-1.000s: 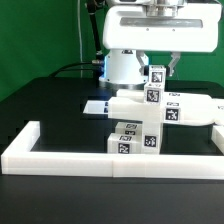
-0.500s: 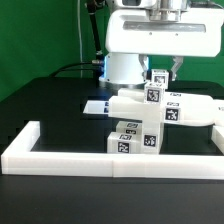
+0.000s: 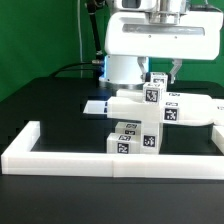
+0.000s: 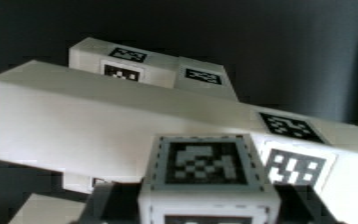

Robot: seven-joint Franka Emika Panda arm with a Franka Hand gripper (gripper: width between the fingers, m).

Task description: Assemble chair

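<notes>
The chair stands partly joined in the middle of the black table: a white seat slab (image 3: 132, 104) rests on tagged blocks (image 3: 134, 141) against the front rail, and a tagged piece (image 3: 190, 110) reaches toward the exterior view's right. My gripper (image 3: 160, 72) hangs just above it, shut on a small tagged white leg block (image 3: 155, 88) whose lower end is at the seat's top. In the wrist view the same leg (image 4: 202, 170) fills the space between my dark fingers (image 4: 115, 205), with the seat's broad white face (image 4: 105, 110) beyond it.
A long low white border rail (image 3: 60, 155) runs along the front and turns back at both ends. The marker board (image 3: 95, 105) lies flat behind the chair on the exterior view's left. The robot's white base (image 3: 122, 68) stands at the back before a green screen.
The gripper has come down a little with the leg block, bringing it closer onto the seat. The assembled chair parts have not moved.
</notes>
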